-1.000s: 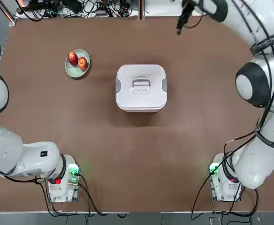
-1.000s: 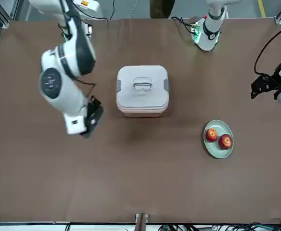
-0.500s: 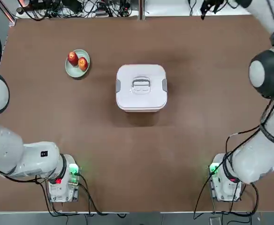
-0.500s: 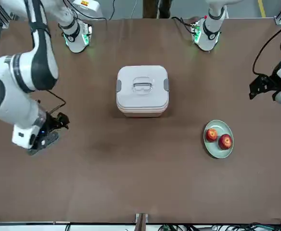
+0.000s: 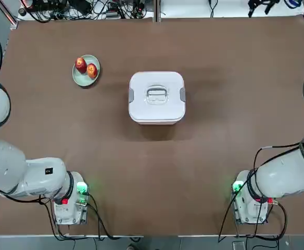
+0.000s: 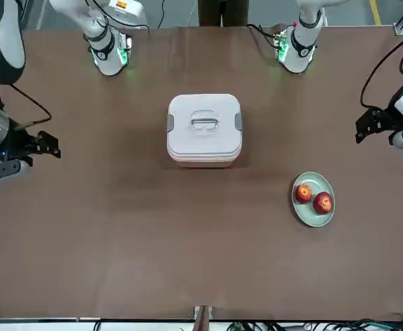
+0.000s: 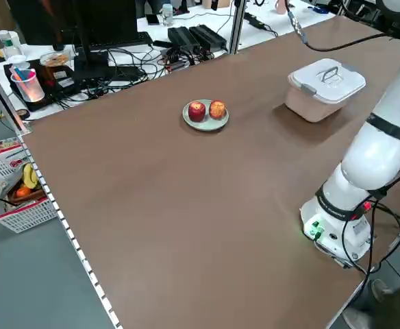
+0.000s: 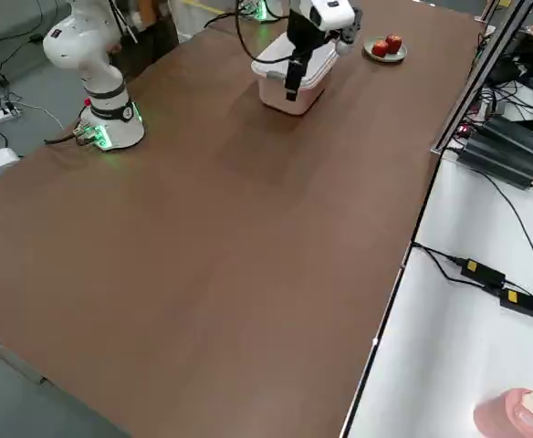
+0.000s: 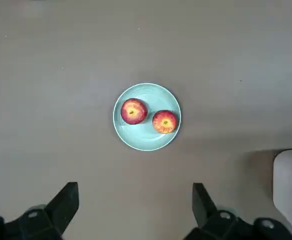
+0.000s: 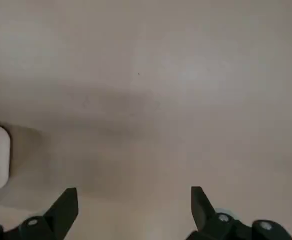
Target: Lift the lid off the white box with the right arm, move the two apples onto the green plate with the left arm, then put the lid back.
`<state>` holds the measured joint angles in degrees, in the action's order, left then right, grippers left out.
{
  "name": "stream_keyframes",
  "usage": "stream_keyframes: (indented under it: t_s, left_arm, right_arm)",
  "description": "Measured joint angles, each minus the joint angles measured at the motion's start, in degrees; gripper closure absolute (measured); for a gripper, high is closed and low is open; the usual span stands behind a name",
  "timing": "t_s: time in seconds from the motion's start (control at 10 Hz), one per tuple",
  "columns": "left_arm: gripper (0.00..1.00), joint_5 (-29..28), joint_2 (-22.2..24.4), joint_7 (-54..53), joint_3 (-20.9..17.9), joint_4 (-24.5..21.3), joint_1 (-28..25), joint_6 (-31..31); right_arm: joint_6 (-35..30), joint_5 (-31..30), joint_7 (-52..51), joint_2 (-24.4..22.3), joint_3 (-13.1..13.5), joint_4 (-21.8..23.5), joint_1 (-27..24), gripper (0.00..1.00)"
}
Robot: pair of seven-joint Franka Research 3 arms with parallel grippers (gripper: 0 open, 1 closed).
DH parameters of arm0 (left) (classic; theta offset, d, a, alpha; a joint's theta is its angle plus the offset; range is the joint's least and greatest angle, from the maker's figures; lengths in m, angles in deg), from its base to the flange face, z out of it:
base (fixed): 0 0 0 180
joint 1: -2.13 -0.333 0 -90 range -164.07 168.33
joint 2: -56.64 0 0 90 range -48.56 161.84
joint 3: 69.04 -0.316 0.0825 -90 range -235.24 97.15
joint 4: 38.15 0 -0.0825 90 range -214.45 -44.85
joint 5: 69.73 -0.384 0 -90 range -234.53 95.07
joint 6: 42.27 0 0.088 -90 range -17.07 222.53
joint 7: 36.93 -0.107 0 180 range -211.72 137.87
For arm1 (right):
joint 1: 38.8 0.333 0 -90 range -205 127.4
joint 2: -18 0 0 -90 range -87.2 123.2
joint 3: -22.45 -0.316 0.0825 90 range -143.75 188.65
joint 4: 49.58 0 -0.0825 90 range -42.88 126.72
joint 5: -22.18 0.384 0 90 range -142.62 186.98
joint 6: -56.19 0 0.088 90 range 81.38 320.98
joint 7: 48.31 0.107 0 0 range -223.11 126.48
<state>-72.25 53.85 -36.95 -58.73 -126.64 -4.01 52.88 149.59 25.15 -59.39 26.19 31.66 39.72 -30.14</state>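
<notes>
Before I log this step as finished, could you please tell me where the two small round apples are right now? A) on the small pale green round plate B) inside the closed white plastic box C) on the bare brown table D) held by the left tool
A: both apples sit side by side on the green plate, apart from the lidded white box.

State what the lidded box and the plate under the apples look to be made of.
White box: likely plastic, smooth and matte, with rounded moulded corners and grey clips on its lid. Green plate: pale mint with a faint sheen; plastic or glazed ceramic, unclear which.
</notes>
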Motion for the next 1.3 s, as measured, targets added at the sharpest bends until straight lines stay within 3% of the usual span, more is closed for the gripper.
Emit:
stream_keyframes:
  t_s: [0.3,0.8,1.3]
  left_arm:
    - [0.00,0.00,0.00,0.00,0.08,0.00,0.01,0.09]
    - [0.00,0.00,-0.01,0.20,0.70,-0.07,0.02,0.24]
    - [0.00,0.00,-0.22,0.53,0.70,-0.15,-0.01,0.24]
  right_arm:
    - [0.26,-0.56,2.00,-2.68,-1.20,3.41,-0.95,0.00]
    - [0.12,-5.34,2.45,-5.44,-1.60,3.53,-1.06,0.00]
    - [-1.15,-5.68,2.66,-6.39,-1.57,3.08,-1.06,0.00]
